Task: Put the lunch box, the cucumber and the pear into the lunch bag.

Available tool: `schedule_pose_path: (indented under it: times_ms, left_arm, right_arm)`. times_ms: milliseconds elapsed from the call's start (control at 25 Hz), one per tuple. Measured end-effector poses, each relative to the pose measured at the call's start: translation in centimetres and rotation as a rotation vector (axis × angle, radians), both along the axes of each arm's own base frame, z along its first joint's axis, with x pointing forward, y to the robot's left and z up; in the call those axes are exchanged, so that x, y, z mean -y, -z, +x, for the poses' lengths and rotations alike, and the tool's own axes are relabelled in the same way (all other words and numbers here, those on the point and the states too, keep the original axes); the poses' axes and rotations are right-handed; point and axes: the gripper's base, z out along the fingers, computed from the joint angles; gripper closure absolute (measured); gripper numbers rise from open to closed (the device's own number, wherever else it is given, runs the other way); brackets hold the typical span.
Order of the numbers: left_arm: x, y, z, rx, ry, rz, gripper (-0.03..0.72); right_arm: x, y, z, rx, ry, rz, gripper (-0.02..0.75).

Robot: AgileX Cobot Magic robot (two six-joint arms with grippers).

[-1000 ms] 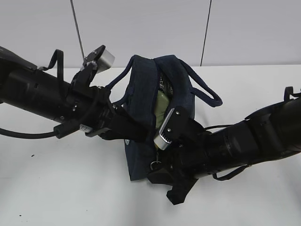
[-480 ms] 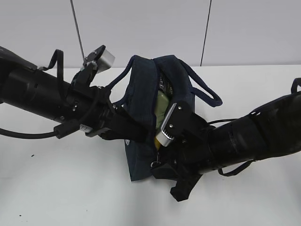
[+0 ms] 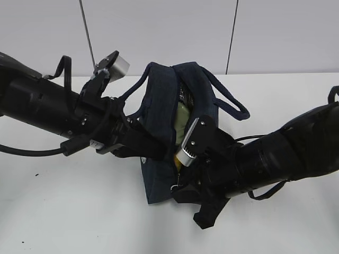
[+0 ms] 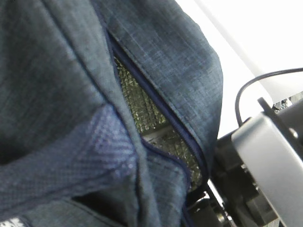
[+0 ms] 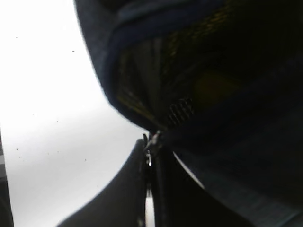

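The navy lunch bag (image 3: 159,106) stands mid-table with its top open. The pale green lunch box (image 3: 183,119) shows inside it. A bit of yellow (image 3: 177,161) shows by the near end of the opening and dimly in the right wrist view (image 5: 213,87); it looks like the pear. The cucumber is hidden. My left gripper (image 3: 152,151) is pressed into the bag's left side and looks shut on its fabric (image 4: 118,156). My right gripper (image 5: 150,165) is shut on the metal zipper pull (image 5: 149,150) at the bag's near end.
The bag's two loop handles (image 3: 233,106) hang over its sides. Silvery lining (image 4: 142,113) shows in the opening. Both arms crowd the bag's near end. White table (image 3: 63,211) lies around it, with a wall behind.
My right arm has shifted slightly to the right and its elbow has risen a little. The left arm and the bag have hardly moved.
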Motion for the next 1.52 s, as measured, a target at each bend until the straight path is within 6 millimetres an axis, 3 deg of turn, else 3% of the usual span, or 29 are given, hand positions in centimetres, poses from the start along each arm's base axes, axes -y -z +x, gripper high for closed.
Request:
schedule_pose_path:
  times_ms: [280,880,1120,1280,1520]
  left_arm:
    - [0.0,0.0,0.0,0.0,0.0,0.0,0.65]
    - [0.0,-0.1,0.0,-0.006,0.002,-0.008,0.65]
    - [0.1,-0.1,-0.2,-0.014,0.018,-0.012,0.638]
    - [0.1,-0.1,-0.5,-0.025,0.045,-0.016,0.58]
    - [0.1,-0.2,-0.9,-0.043,0.085,-0.025,0.37]
  right_arm:
    - [0.1,-0.5,-0.2,-0.007,0.003,-0.002,0.732]
    - [1.1,-6.6,-2.2,0.051,0.008,0.03,0.732]
    - [1.3,-7.5,-2.4,0.084,0.023,0.039,0.732]
    - [1.3,-7.6,-2.3,0.089,0.037,0.041,0.732]
    - [1.3,-7.8,-2.1,0.091,0.068,0.058,0.732]
